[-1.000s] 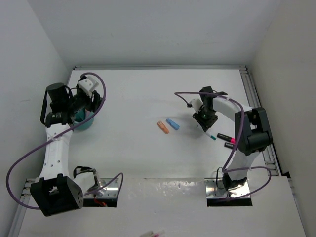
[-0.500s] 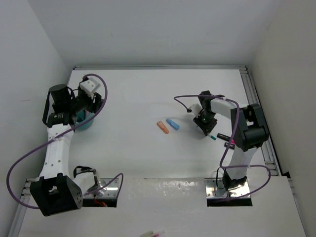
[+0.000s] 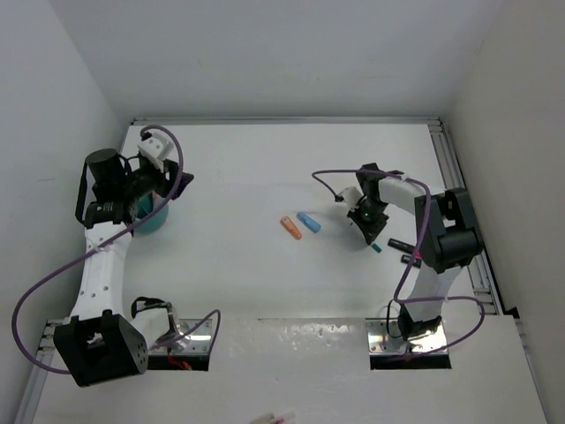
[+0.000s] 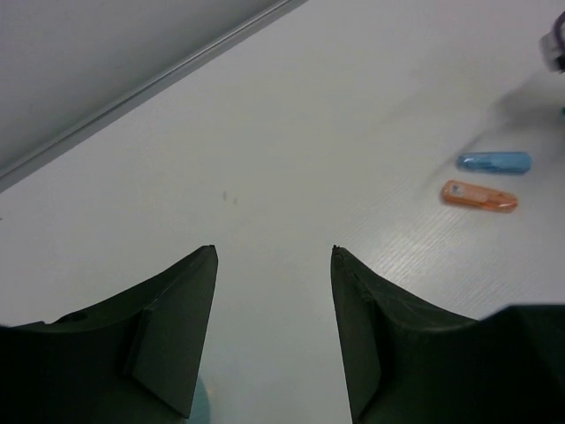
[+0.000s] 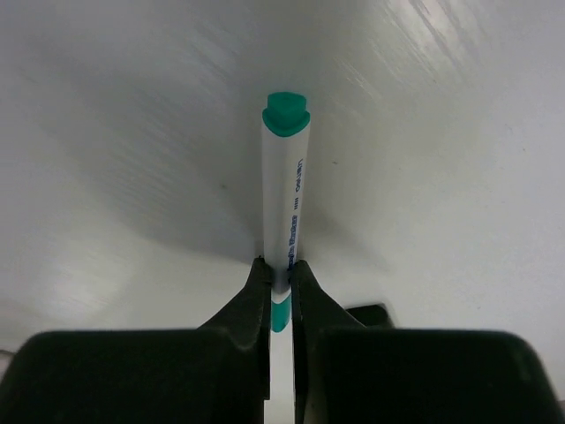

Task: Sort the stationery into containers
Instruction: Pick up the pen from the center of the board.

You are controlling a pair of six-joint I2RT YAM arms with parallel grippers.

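Observation:
My right gripper [image 3: 369, 231] [image 5: 281, 262] is shut on a white pen with teal ends [image 5: 285, 190], down at the table right of centre; its teal tip [image 3: 377, 248] sticks out below the fingers in the top view. An orange highlighter [image 3: 290, 227] [image 4: 479, 195] and a blue highlighter [image 3: 309, 221] [image 4: 495, 162] lie side by side mid-table. A black marker with a pink end [image 3: 408, 259] and another black marker [image 3: 399, 242] lie by the right arm. My left gripper [image 3: 164, 187] [image 4: 274, 256] is open and empty above the teal-green cup [image 3: 154, 217], which the arm mostly hides.
White walls close the table on the left, back and right. A metal rail [image 3: 446, 168] runs along the right edge. Purple cables [image 3: 177, 168] loop from both arms. A few pens [image 3: 275, 417] lie on the near ledge below the arm bases.
My right gripper has come down and shut on the white teal-ended pen, hiding most of it. My left gripper has kept its height above the cup.

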